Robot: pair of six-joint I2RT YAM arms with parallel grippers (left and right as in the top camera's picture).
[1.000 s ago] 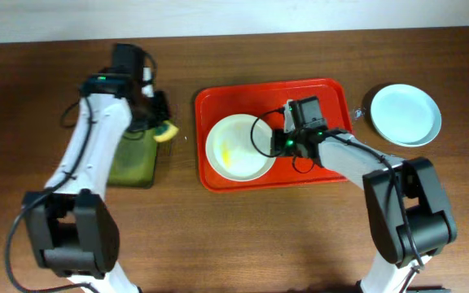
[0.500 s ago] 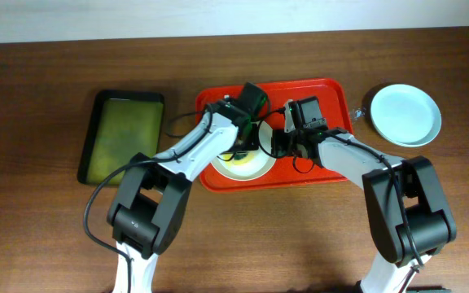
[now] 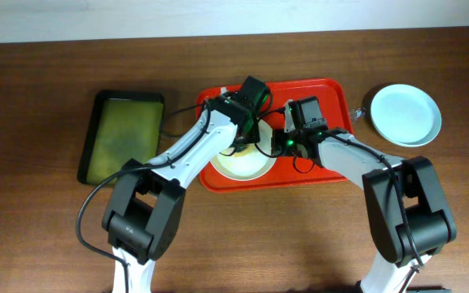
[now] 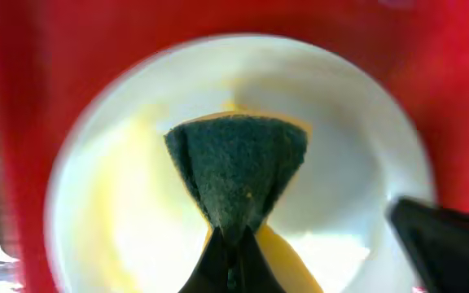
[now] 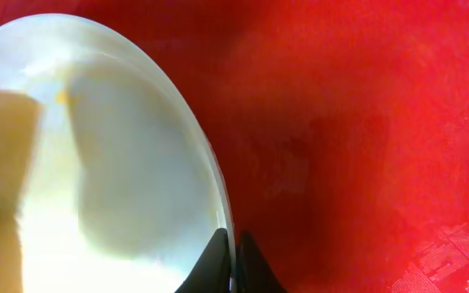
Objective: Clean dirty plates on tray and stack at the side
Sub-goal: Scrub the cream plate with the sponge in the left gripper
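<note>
The cream plate [image 3: 236,167] lies on the red tray [image 3: 336,91], smeared yellow. The left hand [image 4: 233,259] pinches a green sponge [image 4: 238,175] over it; the right hand [image 5: 233,262] nips its rim. Scrubbing looks the step in hand; next, sweep the sponge across the smears.

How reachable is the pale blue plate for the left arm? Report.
Probably not: the left gripper is shut on the sponge at the cream plate, and the right arm lies between.

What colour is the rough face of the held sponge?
Dark green, on the yellow-backed sponge; best in left wrist view.
</note>
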